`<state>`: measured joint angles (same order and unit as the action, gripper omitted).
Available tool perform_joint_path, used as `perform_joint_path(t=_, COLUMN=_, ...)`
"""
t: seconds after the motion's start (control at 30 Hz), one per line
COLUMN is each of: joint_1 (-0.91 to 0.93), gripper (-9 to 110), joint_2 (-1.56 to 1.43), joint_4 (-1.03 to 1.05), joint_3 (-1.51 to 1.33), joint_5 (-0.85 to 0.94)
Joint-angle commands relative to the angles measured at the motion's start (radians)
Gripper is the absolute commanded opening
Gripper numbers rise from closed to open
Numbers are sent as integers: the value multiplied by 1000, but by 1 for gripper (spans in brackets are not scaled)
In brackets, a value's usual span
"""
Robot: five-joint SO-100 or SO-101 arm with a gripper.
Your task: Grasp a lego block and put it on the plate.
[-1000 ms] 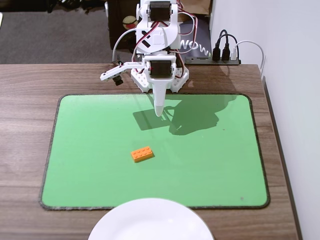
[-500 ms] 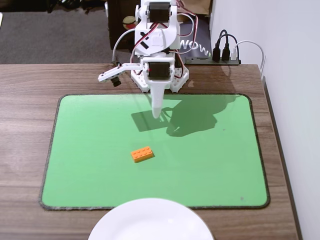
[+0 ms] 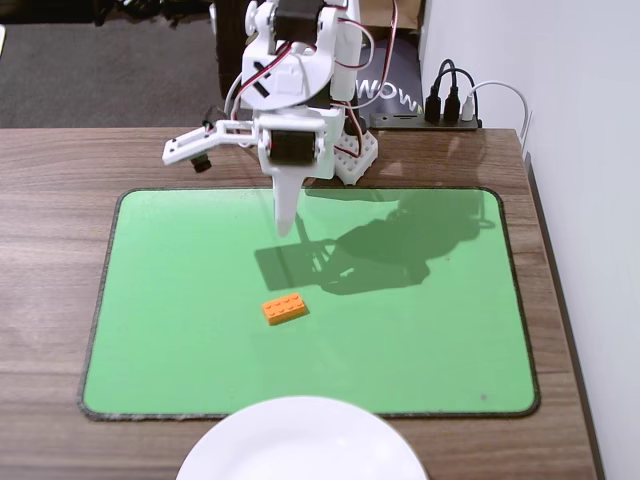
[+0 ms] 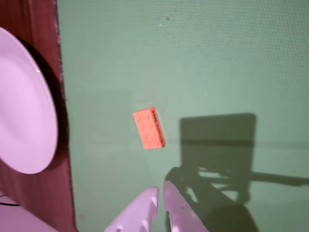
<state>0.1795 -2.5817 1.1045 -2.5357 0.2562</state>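
A small orange lego block (image 3: 284, 309) lies on the green mat (image 3: 400, 320), left of the mat's middle in the fixed view. The wrist view shows the lego block (image 4: 149, 128) near its centre. The white plate (image 3: 300, 440) sits at the table's front edge, partly cut off by the frame; in the wrist view the plate (image 4: 21, 106) is at the left. My white gripper (image 3: 285, 226) hangs above the mat's back part, behind the block and well apart from it. In the wrist view the gripper (image 4: 160, 189) enters from the bottom, shut, with nothing between its fingers.
The arm's base (image 3: 340, 150) stands at the back of the wooden table (image 3: 50, 250). A black power strip with plugs (image 3: 445, 105) is at the back right. A white wall (image 3: 580, 150) borders the right side.
The arm has swung left and lifted a little; the gripper tip moved left over the mat. The lego block and plate have not moved.
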Motion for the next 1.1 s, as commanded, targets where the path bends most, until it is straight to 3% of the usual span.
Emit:
perform_joint_path(t=0.0, joint_1=23, gripper=1, joint_2=107, joint_4=-14, joint_3=75, joint_5=20)
perform_joint_path(t=0.53, joint_1=78, gripper=1, joint_2=456, joint_4=-28, joint_3=287, joint_5=216)
perform_joint_path(t=0.87, joint_1=75, gripper=1, joint_2=560, joint_4=-31, joint_3=359, joint_5=221)
perform_joint_path(t=1.07, joint_1=60, gripper=17, joint_2=597, joint_4=-41, joint_3=359, joint_5=233)
